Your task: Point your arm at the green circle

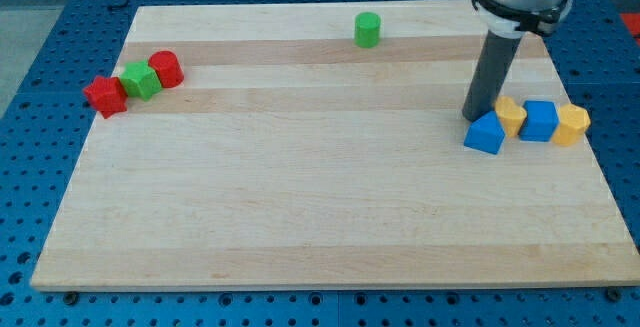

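Observation:
The green circle is a small green cylinder standing near the view's top edge of the wooden board, a little right of centre. My tip rests on the board at the view's right, just above and left of a blue triangular block. The tip is well to the right of and below the green circle, apart from it.
Next to the blue triangular block, a row runs rightward: a yellow block, a blue cube and a yellow block. At the view's left sit a red star-like block, a green block and a red cylinder.

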You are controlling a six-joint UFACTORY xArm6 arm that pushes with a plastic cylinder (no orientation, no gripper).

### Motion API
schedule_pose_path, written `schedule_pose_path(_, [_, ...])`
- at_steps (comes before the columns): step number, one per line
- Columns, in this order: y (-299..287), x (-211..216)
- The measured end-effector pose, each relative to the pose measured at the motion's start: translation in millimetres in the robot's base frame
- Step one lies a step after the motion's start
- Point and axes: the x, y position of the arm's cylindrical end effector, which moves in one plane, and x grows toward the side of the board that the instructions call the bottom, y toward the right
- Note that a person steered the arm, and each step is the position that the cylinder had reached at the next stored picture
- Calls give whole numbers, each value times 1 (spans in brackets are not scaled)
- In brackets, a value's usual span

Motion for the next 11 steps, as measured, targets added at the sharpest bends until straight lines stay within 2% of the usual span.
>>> schedule_pose_path(2, [-13,-25])
schedule_pose_path(4, [-9,-83])
schedule_pose_path(7, [-41,-162])
schedule_pose_path(11, [-124,-168])
